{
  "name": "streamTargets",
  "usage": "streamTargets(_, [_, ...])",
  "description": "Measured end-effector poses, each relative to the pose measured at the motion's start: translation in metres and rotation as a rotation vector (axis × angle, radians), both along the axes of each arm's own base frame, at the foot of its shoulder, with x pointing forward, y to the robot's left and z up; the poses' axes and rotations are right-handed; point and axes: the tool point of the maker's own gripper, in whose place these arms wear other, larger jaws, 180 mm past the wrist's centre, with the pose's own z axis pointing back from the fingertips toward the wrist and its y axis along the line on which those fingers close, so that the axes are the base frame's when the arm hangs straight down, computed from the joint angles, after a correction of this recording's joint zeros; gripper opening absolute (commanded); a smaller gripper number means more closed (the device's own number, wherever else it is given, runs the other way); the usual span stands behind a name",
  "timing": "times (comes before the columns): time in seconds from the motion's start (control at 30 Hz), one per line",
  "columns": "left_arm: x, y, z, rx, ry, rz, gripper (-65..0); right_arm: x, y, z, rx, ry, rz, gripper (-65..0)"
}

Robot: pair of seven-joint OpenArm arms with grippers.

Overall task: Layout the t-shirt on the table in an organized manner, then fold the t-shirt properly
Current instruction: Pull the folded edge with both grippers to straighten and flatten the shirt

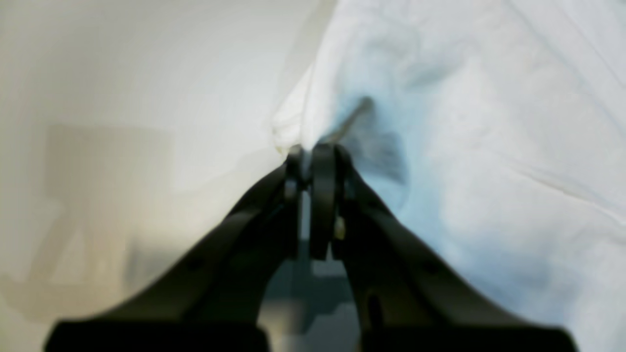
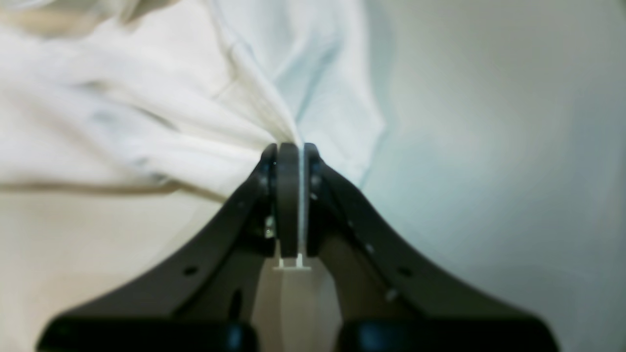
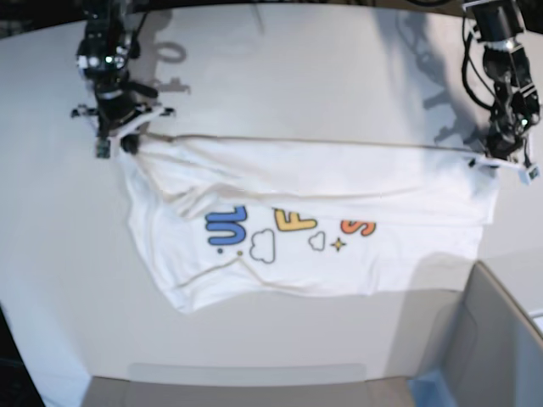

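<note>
The white t-shirt (image 3: 356, 182) lies across the table (image 3: 297, 76), print facing up, with blue, yellow and orange letters, clouds and a star. Its far edge is pulled into a taut line between both grippers, and a fold of cloth hangs over the top of the letters. At the left of the base view, my right gripper (image 3: 129, 144) is shut on one corner of that edge; up close, the cloth (image 2: 146, 122) bunches into the closed fingertips (image 2: 296, 146). At the right, my left gripper (image 3: 482, 159) pinches the other corner, its jaws shut on the hem (image 1: 464, 122) (image 1: 308, 156).
A grey box with a blue corner (image 3: 496, 339) stands at the lower right, close to the shirt's near right edge. A grey strip (image 3: 246, 375) runs along the table's near edge. Bare white table shows behind the taut edge and left of the shirt (image 3: 59, 254).
</note>
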Motion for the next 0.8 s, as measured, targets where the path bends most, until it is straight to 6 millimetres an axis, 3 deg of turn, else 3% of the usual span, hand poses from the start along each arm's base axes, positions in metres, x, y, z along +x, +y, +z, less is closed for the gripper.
streamTargets(0.2, [-0.007,0.006,0.000,0.000,0.004,0.021,-62.9,0.000,-0.025,0.009,0.059,-0.015,-0.022,-65.0])
streamTargets(0.4, [-0.017,0.005,-0.003,0.011,0.021,0.008,-62.9,-0.010,-0.022,0.002,0.072,0.013,-0.023,-65.0])
streamTargets(0.8, [-0.052,-0.019,0.018,0.093,0.038,-0.118,-62.9,-0.046,-0.030,-0.015,0.048,0.074,-0.029,-65.0])
